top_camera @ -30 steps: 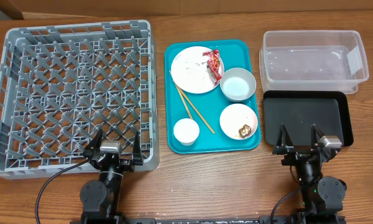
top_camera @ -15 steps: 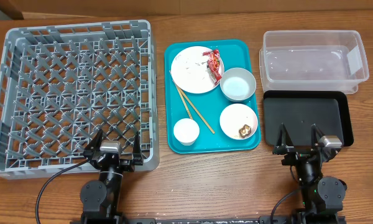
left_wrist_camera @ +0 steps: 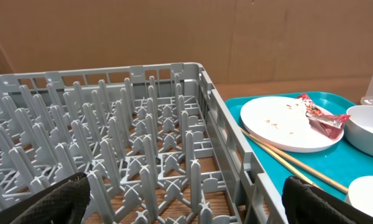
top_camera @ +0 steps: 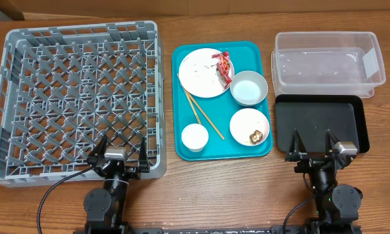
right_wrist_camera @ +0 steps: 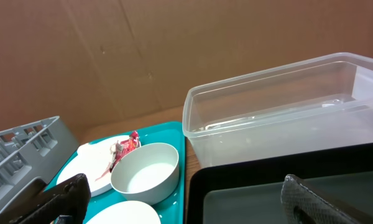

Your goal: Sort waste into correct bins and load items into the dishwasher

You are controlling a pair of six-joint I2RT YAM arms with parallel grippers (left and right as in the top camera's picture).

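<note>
Your left pincer (top_camera: 121,156) is sitting at 7 o'clock on the table (top_camera: 208,188), fingers spread wide, holding nothing, hanging over the near edge of the grey dish rack (top_camera: 78,97). Your right pincer (top_camera: 312,146) is sitting at 5 o'clock, also spread and holding nothing, over the near rim of the black tray (top_camera: 320,123).

The rack is taking up the 9 to 11 o'clock side with nothing showing in it. The teal tray (top_camera: 268,97) is lying at centre, just beside the rack.

On the teal tray you are looking at:
- plate (top_camera: 198,75) at its 11 o'clock, rice grains (top_camera: 190,65) scattered on it
- red wrapper (top_camera: 223,66) lying over the plate's right edge
- empty bowl (top_camera: 249,88) at 2 o'clock, just beside the wrapper
- second bowl (top_camera: 249,127) at 4 o'clock, a brown lump (top_camera: 255,136) sitting inside it
- cup (top_camera: 195,137) at 7 o'clock
- chopsticks (top_camera: 203,116) running diagonally from the plate's edge down between the cup and the second bowl

The clear tub (top_camera: 328,65) is standing at 1 o'clock on the table, touching the far edge of the black tray. Both are looking bare inside.
</note>
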